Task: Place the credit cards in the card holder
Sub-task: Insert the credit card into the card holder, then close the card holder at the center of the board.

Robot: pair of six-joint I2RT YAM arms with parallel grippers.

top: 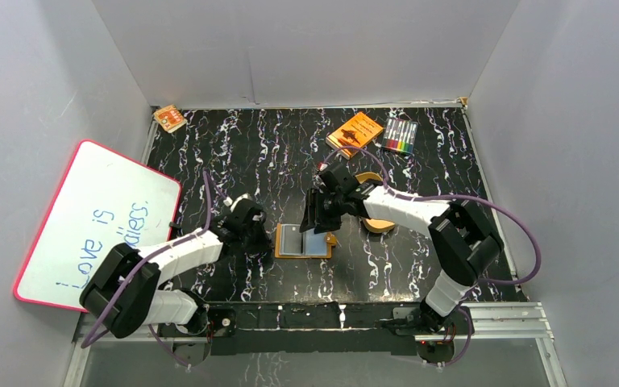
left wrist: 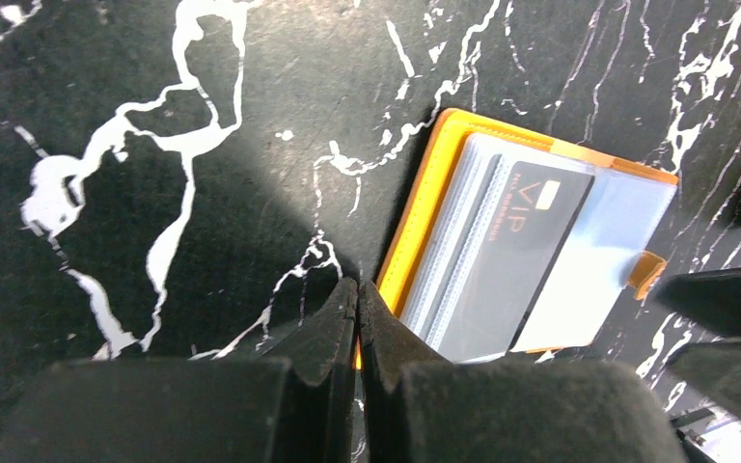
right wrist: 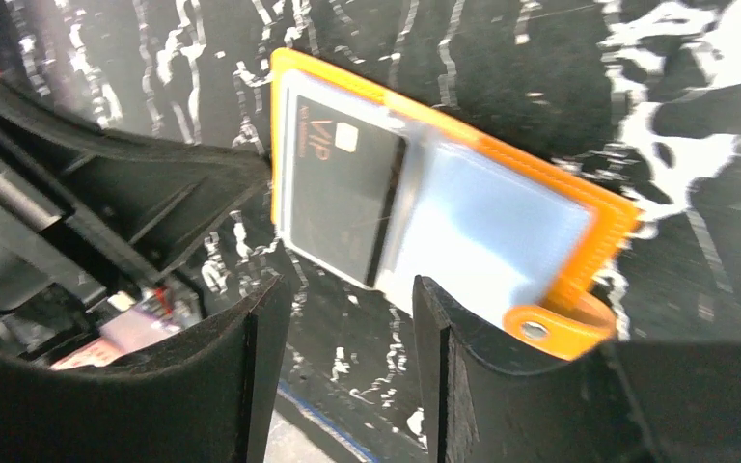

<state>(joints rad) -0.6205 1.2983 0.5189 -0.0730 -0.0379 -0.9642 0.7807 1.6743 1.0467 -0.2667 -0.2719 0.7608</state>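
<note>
Right hand (right wrist: 347, 289) parted, empty, over open card holder (right wrist: 606, 217); left hand (left wrist: 358, 289) closed, tips at its edge.

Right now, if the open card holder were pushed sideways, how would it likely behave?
Probably slides, not tips: the card holder lies open and flat on the table. Its clear sleeves look thin and floppy, so may lift. The shut left gripper at its edge might make it pivot.
</note>
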